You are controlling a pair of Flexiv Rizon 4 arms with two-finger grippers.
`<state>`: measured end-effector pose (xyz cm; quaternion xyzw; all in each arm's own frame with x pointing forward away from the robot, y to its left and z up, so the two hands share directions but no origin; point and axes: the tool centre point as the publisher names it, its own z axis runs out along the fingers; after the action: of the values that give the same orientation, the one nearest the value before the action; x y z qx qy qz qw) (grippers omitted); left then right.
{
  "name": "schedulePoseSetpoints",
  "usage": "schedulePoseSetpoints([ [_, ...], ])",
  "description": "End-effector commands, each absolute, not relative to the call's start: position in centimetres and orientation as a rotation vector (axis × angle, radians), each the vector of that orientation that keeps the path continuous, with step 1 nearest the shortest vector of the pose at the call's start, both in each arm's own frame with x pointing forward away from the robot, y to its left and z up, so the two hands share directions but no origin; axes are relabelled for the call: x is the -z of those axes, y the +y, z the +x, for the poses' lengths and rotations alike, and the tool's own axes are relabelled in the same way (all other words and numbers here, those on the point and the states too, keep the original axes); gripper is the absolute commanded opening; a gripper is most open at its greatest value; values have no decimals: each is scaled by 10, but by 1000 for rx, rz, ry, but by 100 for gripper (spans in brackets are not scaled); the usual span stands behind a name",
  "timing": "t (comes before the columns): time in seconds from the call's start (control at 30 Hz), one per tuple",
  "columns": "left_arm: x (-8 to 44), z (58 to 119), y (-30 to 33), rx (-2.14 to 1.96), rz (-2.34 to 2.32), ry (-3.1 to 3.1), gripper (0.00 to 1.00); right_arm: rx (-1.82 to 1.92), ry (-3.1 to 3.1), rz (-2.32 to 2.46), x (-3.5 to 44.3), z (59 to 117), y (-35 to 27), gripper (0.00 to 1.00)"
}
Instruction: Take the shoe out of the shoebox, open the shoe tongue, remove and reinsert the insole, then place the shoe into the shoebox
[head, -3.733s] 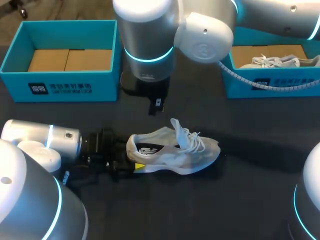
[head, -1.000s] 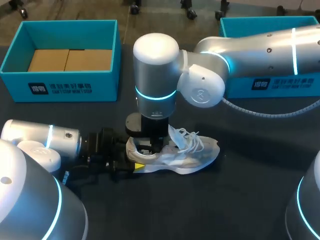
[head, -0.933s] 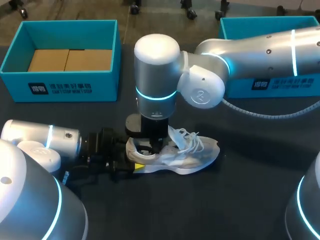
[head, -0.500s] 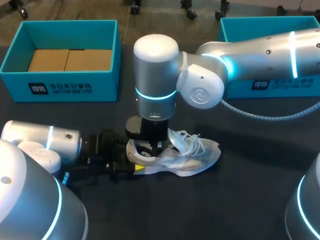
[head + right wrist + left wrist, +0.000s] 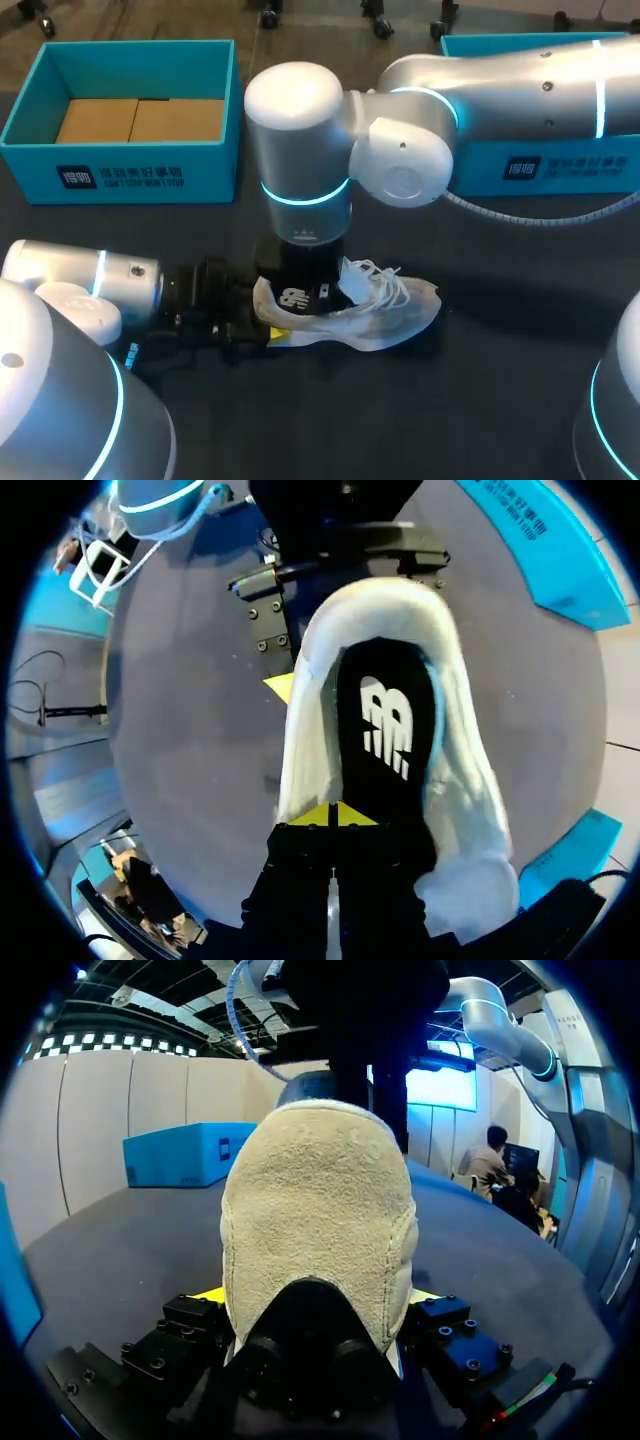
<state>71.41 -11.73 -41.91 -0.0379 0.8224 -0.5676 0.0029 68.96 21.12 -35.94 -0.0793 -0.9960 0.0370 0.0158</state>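
Table point(image 5: 480, 400): open ground ahead and right of the shoe point(image 5: 385, 315); left box point(image 5: 130, 175) and right box point(image 5: 560, 170) line the far edge. Left gripper point(image 5: 318, 1295) clamps the heel. Right gripper point(image 5: 333, 815), above, is shut and empty.

A shoe point(image 5: 380, 318) stands upright at the middle of the table point(image 5: 480, 410), heel to the left. The left gripper point(image 5: 266, 320) clasps the heel from the left. The right gripper point(image 5: 312, 296) stands over the shoe's opening, shut and empty. One shoebox point(image 5: 120, 172) sits behind on the left, another shoebox point(image 5: 560, 172) behind on the right.
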Motion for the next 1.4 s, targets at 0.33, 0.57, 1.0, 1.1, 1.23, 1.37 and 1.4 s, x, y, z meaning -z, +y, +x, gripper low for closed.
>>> schedulePoseSetpoints([
  [0.33, 420, 716, -117, 1779, -121, 2578, 0, -86, -3170, -192, 345, 708, 206, 0],
  [0.57, 420, 716, -117, 1779, -121, 2578, 0, -92, -3223, -180, 351, 723, 212, 22],
  [1.0, 420, 716, -117, 1779, -121, 2578, 0, -60, -3262, -220, 374, 738, 214, 30],
  [1.1, 420, 716, -117, 1779, -121, 2578, 0, -54, -3280, -249, 376, 742, 212, 35],
  [1.23, 420, 716, -117, 1779, -121, 2578, 0, -39, -3290, -250, 382, 748, 212, 39],
  [1.37, 420, 716, -117, 1779, -121, 2578, 0, -14, -3285, -234, 389, 750, 216, 38],
  [1.4, 420, 716, -117, 1779, -121, 2578, 0, -1, -3280, -238, 392, 749, 216, 37],
])
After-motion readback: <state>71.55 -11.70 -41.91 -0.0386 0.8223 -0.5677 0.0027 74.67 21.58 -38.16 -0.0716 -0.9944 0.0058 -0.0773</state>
